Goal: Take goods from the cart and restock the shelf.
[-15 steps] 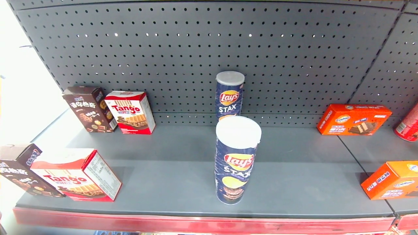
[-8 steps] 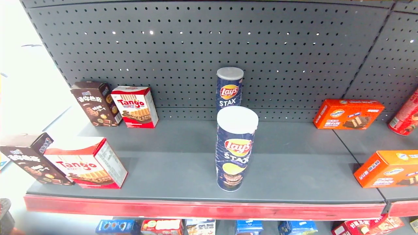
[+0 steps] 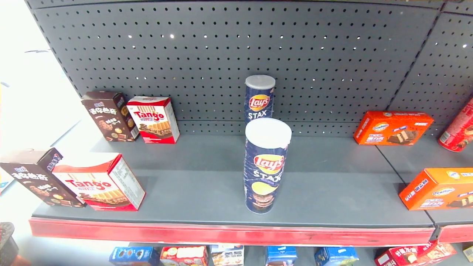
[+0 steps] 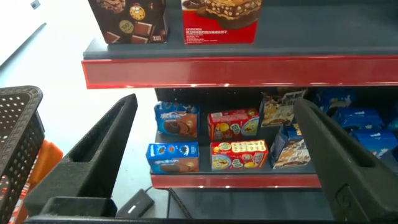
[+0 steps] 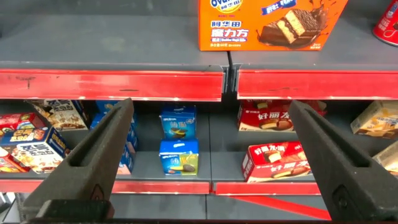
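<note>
Two dark blue chip cans stand upright mid-shelf, one at the front (image 3: 266, 166) and one behind it (image 3: 259, 98) against the pegboard. The grey shelf (image 3: 332, 192) has a red front edge. My left gripper (image 4: 216, 102) is open and holds nothing. It hangs in front of the shelf edge below a brown box (image 4: 127, 18) and a red wafer box (image 4: 221, 18). My right gripper (image 5: 211, 104) is also open and holds nothing, below an orange chocolate box (image 5: 270, 23).
Brown and red boxes (image 3: 98, 181) stand at the shelf's left, orange boxes (image 3: 438, 188) and a red can (image 3: 458, 127) at the right. The lower shelf (image 4: 236, 182) holds several small snack boxes. A black mesh basket (image 4: 18, 137) sits beside my left gripper.
The head camera has pulled back and tilted down, so the lower shelf has come into view. The cans and boxes on the shelf have not moved.
</note>
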You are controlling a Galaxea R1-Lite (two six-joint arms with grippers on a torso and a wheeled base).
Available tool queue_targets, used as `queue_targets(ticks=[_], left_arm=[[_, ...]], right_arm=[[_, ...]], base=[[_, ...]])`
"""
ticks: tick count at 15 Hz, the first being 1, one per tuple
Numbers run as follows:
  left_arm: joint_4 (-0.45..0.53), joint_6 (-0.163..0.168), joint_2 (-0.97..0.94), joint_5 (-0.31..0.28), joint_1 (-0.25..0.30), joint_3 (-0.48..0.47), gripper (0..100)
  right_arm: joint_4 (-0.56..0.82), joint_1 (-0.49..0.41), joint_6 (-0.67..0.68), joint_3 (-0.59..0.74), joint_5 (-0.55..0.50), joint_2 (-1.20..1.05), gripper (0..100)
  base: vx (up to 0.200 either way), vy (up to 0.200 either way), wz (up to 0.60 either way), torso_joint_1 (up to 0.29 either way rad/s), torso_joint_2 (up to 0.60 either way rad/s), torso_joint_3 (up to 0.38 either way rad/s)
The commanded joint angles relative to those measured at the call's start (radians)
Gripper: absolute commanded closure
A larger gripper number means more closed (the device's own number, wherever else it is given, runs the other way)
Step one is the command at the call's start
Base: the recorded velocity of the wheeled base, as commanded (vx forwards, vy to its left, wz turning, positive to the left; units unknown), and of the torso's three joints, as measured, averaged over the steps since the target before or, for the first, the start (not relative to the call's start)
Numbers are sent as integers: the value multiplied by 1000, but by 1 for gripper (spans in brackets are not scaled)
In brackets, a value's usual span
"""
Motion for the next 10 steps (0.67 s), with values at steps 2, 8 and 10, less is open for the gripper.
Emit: queue_targets(ticks=[2, 8, 10], left_arm=[[0, 0, 1, -1, 0, 0, 0], [0, 0, 0, 1, 2, 0, 0], [0, 0, 0, 1, 2, 0, 0]], right_arm=[[-1, 0, 0, 0, 0, 2, 0], [-1, 0, 0, 0, 0, 2, 0], [-1, 0, 3, 0, 0, 2, 0]], base=[[0, 0, 0, 0, 0, 0], [0, 0, 0, 0, 0, 0], [0, 0, 0, 0, 0, 0]])
